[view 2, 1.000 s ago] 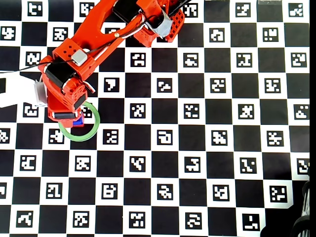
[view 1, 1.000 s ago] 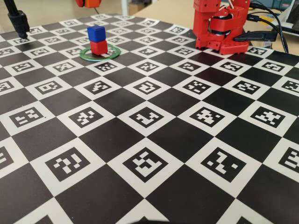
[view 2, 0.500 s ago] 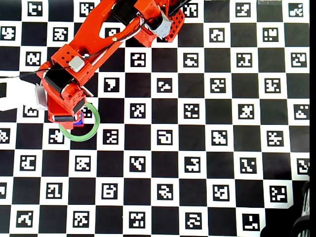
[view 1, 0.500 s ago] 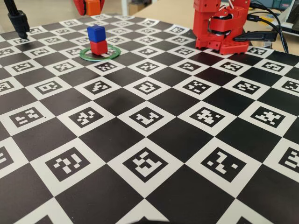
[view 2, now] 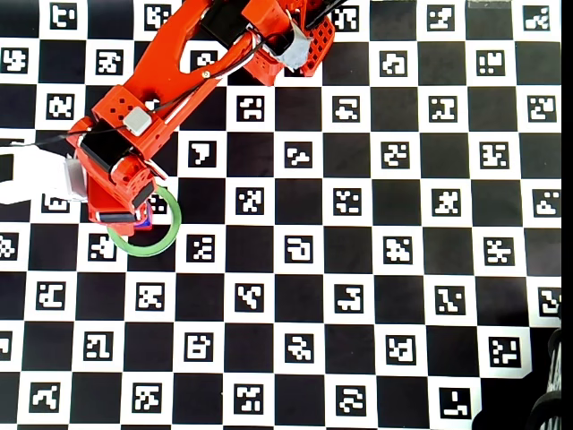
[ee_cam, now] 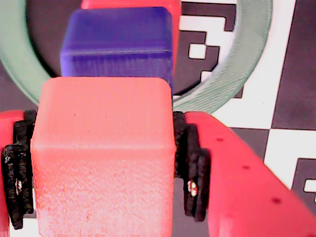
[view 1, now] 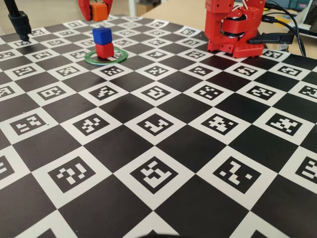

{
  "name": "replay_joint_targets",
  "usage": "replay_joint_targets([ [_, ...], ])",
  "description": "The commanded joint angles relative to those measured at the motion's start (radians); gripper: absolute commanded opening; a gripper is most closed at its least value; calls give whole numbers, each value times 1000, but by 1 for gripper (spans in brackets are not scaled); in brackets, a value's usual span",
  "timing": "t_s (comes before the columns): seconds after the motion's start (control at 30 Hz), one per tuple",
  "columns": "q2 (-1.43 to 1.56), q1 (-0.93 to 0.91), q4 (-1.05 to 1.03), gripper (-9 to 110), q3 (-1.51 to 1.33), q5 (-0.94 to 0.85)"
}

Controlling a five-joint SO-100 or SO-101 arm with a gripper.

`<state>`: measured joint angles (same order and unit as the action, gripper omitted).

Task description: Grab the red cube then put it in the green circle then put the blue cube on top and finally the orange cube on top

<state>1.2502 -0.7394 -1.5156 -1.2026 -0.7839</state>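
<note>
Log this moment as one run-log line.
stage: final cube | gripper: shut on orange cube, above stack | blue cube on red cube inside green circle | orange not placed

Lighting is bright and even in all views, with only soft, faint shadows. The wrist view is overexposed but sharp: the orange cube (ee_cam: pixel 101 158) looks washed-out pink. The fixed view shows mild sheen on the counter's (view 1: pixel 163 144) black squares.
</note>
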Motion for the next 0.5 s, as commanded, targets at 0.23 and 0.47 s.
replay_joint_targets([
  [0.23,38,3,12,3,6,17],
  [0.47,52,35,-2,3,2,40],
])
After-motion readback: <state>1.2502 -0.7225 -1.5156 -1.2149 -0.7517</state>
